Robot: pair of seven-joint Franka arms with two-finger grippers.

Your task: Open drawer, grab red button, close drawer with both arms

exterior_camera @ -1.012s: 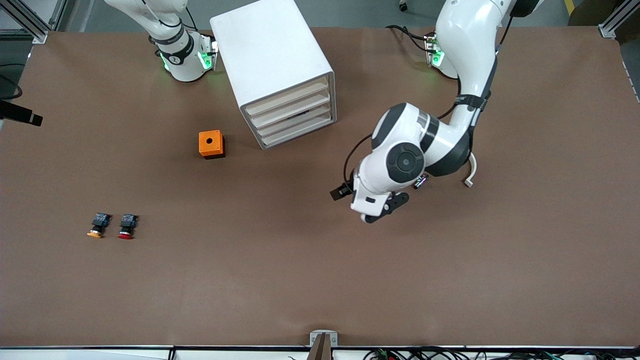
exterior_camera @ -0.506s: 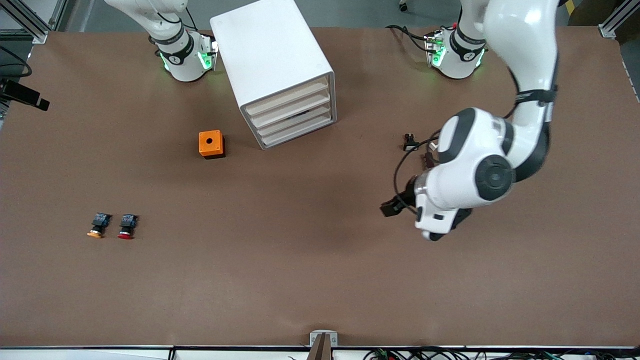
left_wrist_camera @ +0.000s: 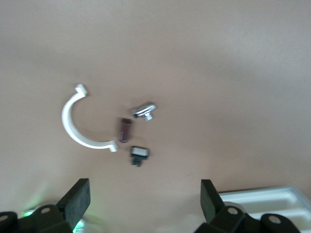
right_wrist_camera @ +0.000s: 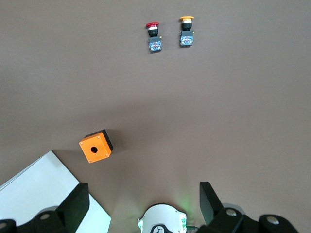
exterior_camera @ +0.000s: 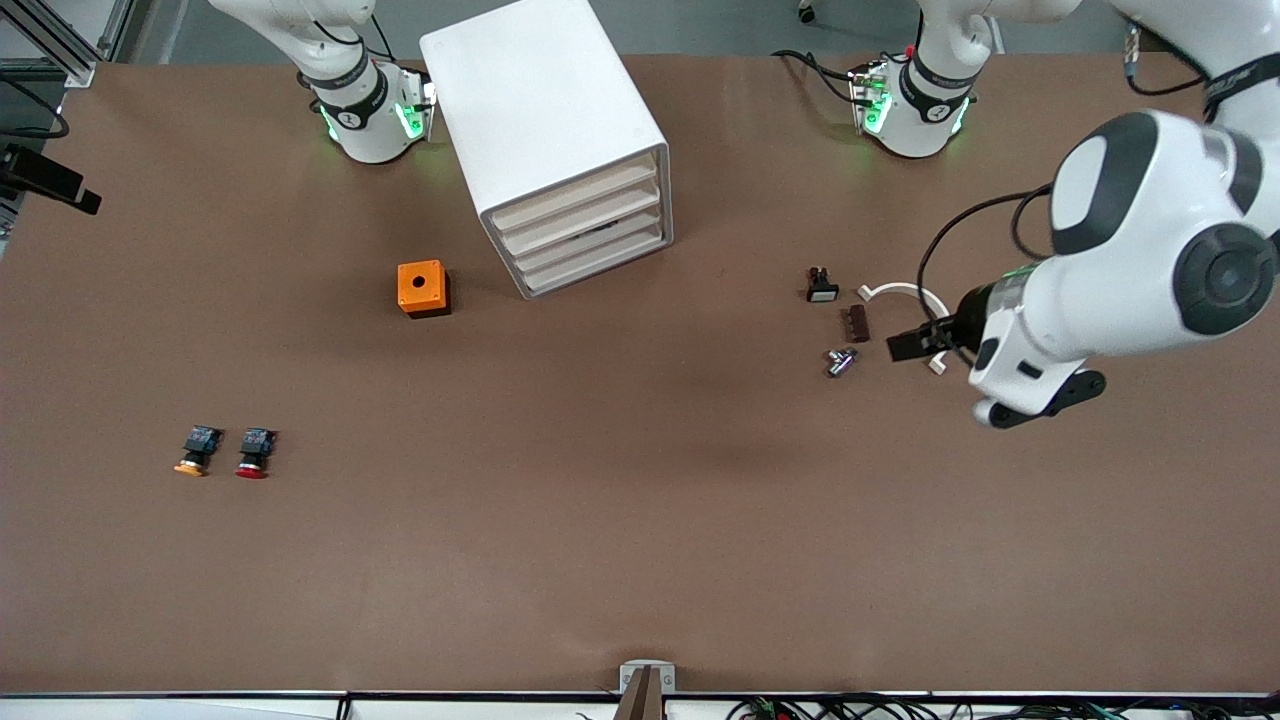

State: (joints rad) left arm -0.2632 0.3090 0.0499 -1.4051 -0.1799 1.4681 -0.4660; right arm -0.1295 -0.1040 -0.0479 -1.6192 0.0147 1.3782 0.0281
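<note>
The white cabinet [exterior_camera: 545,110] stands between the two arm bases, and its drawer [exterior_camera: 580,212], second from the top, is shut like the others. The red-capped button [exterior_camera: 252,453] [right_wrist_camera: 153,36] lies on the table toward the right arm's end, nearer the front camera than the cabinet. My left gripper [exterior_camera: 1035,402] [left_wrist_camera: 143,204] hangs open and empty over the table beside a white curved clip [exterior_camera: 905,292], far from the cabinet. My right gripper [right_wrist_camera: 141,204] is open and empty, high above its own base [right_wrist_camera: 163,221]; the front view shows its fingers at the far left edge.
An orange-capped switch [exterior_camera: 196,451] [right_wrist_camera: 185,31] lies beside the red button. An orange cube with a hole [exterior_camera: 423,288] [right_wrist_camera: 95,146] sits near the cabinet. Beside the clip [left_wrist_camera: 80,121] lie a brown piece [exterior_camera: 856,323], a silver part [exterior_camera: 840,361] and a small black switch [exterior_camera: 821,285].
The left arm has swung away from in front of the cabinet toward its own end of the table, uncovering the small parts. Both grippers stayed open. The button and drawer have not moved.
</note>
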